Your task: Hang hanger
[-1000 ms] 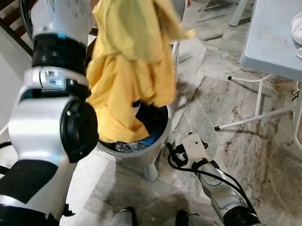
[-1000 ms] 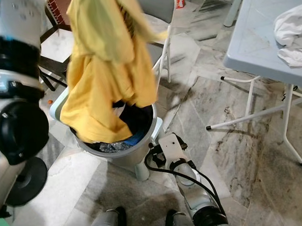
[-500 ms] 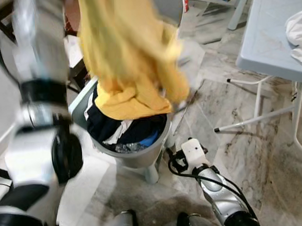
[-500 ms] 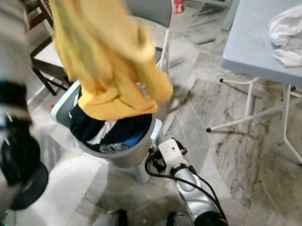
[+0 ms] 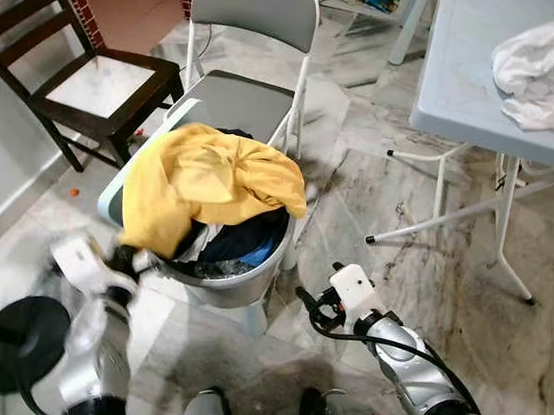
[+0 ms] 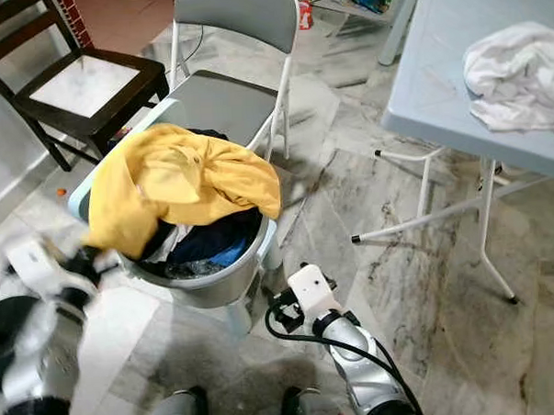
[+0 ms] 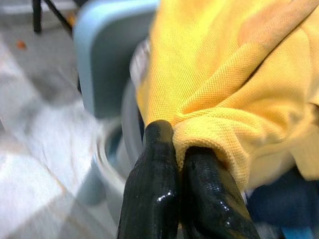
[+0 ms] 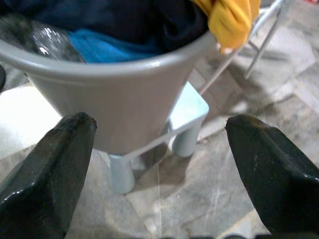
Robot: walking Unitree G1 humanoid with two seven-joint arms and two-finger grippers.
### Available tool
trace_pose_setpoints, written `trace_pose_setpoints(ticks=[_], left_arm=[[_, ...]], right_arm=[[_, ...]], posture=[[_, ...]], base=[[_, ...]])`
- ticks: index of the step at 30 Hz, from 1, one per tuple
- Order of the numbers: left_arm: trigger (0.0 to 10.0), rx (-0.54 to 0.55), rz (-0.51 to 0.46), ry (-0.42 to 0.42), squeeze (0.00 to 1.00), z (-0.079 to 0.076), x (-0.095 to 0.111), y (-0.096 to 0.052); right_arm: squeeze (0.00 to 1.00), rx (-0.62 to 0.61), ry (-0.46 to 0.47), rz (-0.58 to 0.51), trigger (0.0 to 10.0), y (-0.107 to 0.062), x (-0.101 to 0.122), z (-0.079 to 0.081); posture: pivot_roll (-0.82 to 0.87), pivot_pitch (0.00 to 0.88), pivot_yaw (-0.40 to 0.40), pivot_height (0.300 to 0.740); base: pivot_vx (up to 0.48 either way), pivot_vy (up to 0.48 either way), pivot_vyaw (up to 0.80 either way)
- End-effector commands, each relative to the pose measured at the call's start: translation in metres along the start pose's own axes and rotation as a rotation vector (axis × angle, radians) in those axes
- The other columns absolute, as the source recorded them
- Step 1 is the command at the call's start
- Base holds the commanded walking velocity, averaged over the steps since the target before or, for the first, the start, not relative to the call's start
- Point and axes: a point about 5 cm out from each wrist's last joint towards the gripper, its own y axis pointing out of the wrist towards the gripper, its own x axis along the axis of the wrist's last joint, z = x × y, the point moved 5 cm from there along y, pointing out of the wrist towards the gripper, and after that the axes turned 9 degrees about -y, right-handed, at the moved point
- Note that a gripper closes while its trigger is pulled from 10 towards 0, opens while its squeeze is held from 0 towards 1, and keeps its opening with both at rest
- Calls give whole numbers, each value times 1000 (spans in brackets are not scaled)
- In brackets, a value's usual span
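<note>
Hanging not begun, by my read: no hanger discernible, yellow shirt (image 5: 207,183) heaped on basket (image 5: 227,288), left gripper (image 7: 185,144) at its 9 o'clock with fingers pinching the shirt hem, right gripper (image 8: 159,144) at 5 o'clock, fingers spread wide.

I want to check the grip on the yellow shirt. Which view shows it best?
The left wrist view: the left end effector is shut on a yellow shirt fold. Both eye views show the shirt draped over the grey basket; the right wrist view catches one corner.
</note>
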Motion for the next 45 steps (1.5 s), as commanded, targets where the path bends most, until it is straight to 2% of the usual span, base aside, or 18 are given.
trace_pose_setpoints(ticks=[1,6,10,12,15,18,20,21,22,23,24,25,26,29,32,33,36,45], left_arm=[[10000,-2,7,-5,0,-6,-3,-3],[10000,43,40,-21,0,-3,-16,-15],[10000,1,56,32,0,-15,-19,-20],[10000,-62,66,152,0,-30,-17,-15],[10000,-125,71,253,0,-48,-17,-12],[10000,-188,65,330,0,-69,-19,-9],[10000,-204,58,348,0,-75,-20,-10],[10000,-281,50,380,0,-98,-24,-12],[10000,-301,49,387,0,-104,-25,-12],[10000,-374,34,432,0,-124,-27,-14],[10000,-431,25,448,0,-140,-29,-16],[10000,-431,25,448,0,-140,-29,-16],[10000,-482,19,451,0,-155,-29,-17],[10000,-534,5,455,0,-171,-26,-17],[10000,-551,-6,454,0,-176,-23,-15],[10000,-572,-21,440,0,-185,-16,-12],[10000,-554,-26,449,0,-180,-13,-7],[10000,-455,60,443,0,-144,-32,-1]], right_arm=[[0,15,3,17,10000,-3,-5,3],[0,21,-2,22,10000,-4,-6,3],[0,17,-1,29,10000,-7,-7,1],[0,-12,9,17,10000,-7,-3,-2],[0,-83,40,-34,10000,-7,9,-13],[0,-243,140,-107,10000,-12,28,-42],[0,-277,168,-114,10000,-14,30,-48],[0,-370,256,-124,10000,-23,32,-67],[0,-390,278,-126,10000,-25,32,-71],[0,-428,262,-122,10000,-31,33,-80],[0,-458,248,-121,10000,-35,33,-85],[0,-458,248,-121,10000,-35,33,-85],[0,-491,236,-127,10000,-40,35,-90],[0,-476,289,-167,10000,-43,39,-88],[0,-484,274,-167,10000,-46,40,-88],[0,-531,255,-123,10000,-54,34,-90],[0,-565,326,-140,10000,-65,37,-94],[0,-653,333,-112,10000,-81,34,-105]], posture=[[119,239,-81,740],[113,241,-79,740],[110,240,-71,740],[107,236,-67,740],[98,232,-59,740],[76,225,-37,740],[73,224,-34,740],[59,219,-21,740],[59,219,-21,740],[43,215,-7,740],[24,208,10,740],[24,208,10,740],[11,206,22,740],[-5,199,34,740],[-20,195,45,740],[-37,190,52,740],[-48,186,55,740],[-67,152,46,740]], base=[[0,0,0],[0,0,0],[0,0,0],[0,0,0],[0,0,0],[0,0,0],[0,0,0],[0,0,0],[0,0,0],[0,0,0],[0,0,0],[0,0,0],[0,0,0],[0,0,0],[0,0,0],[0,0,0],[0,0,0],[0,0,-285]])
